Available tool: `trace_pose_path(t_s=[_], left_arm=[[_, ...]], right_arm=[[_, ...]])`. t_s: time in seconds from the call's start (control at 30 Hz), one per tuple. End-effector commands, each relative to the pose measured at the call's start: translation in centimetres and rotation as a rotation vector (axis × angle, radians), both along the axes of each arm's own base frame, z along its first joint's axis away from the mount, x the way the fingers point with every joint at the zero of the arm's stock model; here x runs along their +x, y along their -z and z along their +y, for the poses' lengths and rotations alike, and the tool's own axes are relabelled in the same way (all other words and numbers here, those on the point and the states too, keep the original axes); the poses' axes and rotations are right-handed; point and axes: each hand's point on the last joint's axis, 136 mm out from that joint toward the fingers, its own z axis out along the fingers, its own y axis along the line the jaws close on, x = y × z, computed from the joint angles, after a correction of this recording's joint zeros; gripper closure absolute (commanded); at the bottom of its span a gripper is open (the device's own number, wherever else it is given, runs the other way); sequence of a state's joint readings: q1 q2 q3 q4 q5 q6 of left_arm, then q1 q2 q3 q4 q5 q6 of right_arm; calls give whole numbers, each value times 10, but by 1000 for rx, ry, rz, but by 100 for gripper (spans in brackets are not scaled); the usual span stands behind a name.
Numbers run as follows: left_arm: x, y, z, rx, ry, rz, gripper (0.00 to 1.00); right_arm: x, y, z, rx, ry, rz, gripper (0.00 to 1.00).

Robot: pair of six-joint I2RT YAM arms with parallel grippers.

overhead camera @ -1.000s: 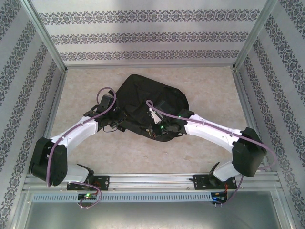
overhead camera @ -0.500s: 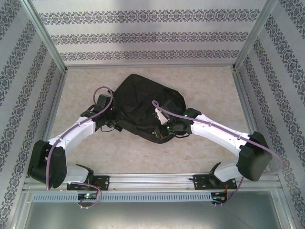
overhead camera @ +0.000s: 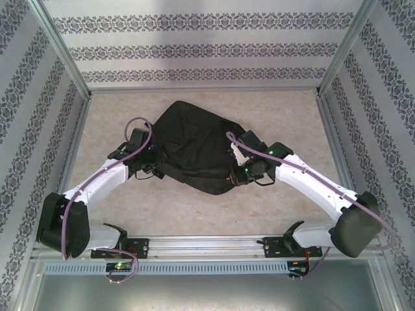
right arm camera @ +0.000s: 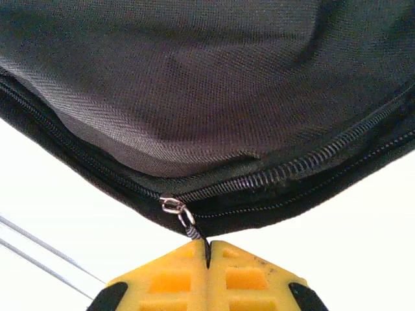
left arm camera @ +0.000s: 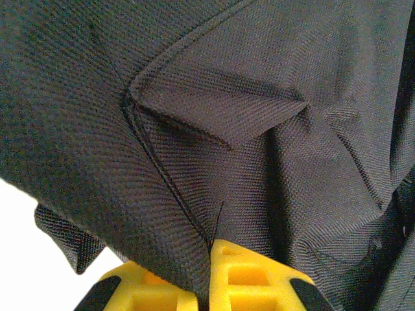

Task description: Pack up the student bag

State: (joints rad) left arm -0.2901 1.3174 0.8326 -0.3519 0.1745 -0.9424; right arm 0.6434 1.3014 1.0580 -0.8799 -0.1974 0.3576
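Observation:
The student bag point(overhead camera: 194, 146), a large black fabric backpack, lies flat in the middle of the table. My left gripper point(overhead camera: 155, 164) is at its left edge. In the left wrist view its yellow fingers point(left arm camera: 249, 280) are shut on a fold of the bag's black cloth point(left arm camera: 214, 129). My right gripper point(overhead camera: 238, 173) is at the bag's near right edge. It point(right arm camera: 207, 254) is shut on the zipper pull point(right arm camera: 188, 221), which hangs from the metal slider point(right arm camera: 170, 206) on the bag's zipper track point(right arm camera: 292, 170).
The beige tabletop point(overhead camera: 272, 110) is bare around the bag. Patterned walls and metal frame posts point(overhead camera: 337, 61) close in the back and both sides. A metal rail point(overhead camera: 207, 245) runs along the near edge by the arm bases.
My right gripper has moved right along the bag's near edge with the zipper pull in it. The opening there has closed up and the bag lies flatter. The left gripper has barely shifted.

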Motion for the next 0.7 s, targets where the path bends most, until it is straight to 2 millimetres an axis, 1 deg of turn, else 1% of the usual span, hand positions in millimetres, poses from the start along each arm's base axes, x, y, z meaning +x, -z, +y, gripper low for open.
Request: trace_pose_path(t_s=[0.0, 0.03, 0.07, 0.1, 0.13, 0.2, 0.23, 0.27, 0.3, 0.37, 0.43, 0.5, 0.57, 0.63, 0.67], left_arm=[[17, -21, 25, 92, -50, -68, 100], [20, -24, 23, 98, -33, -65, 100], [22, -27, 22, 107, -22, -58, 100], [24, -29, 20, 111, -14, -55, 96], [27, -32, 20, 112, -12, -57, 89], [33, -37, 17, 99, -12, -56, 62], [34, -39, 14, 89, -6, -50, 52], [35, -41, 11, 77, 3, -44, 45], [35, -45, 8, 63, 10, -41, 40], [30, -51, 7, 44, 6, -39, 34], [19, -58, 11, 37, -11, -32, 31], [2, -63, 17, 39, -29, -11, 30], [-16, -64, 21, 38, -40, 17, 30], [-34, -61, 21, 15, -36, 48, 30], [-45, -57, 22, 5, -40, 80, 32]], right_arm=[[-22, -5, 10, 61, -68, 38, 100], [-26, -8, 18, 83, -91, 40, 100], [-32, -12, 30, 118, -122, 43, 100], [-40, -16, 42, 150, -150, 53, 100], [-44, -19, 52, 181, -167, 61, 100], [-51, -24, 77, 263, -179, 85, 100], [-52, -26, 86, 293, -176, 96, 100], [-52, -28, 97, 325, -169, 106, 100], [-52, -30, 108, 361, -165, 109, 100], [-50, -36, 128, 416, -156, 114, 100], [-50, -41, 145, 454, -151, 114, 100], [-48, -46, 161, 483, -145, 104, 100], [-46, -45, 173, 498, -131, 103, 100], [-43, -44, 183, 516, -112, 104, 100], [-42, -43, 189, 526, -103, 105, 100]])
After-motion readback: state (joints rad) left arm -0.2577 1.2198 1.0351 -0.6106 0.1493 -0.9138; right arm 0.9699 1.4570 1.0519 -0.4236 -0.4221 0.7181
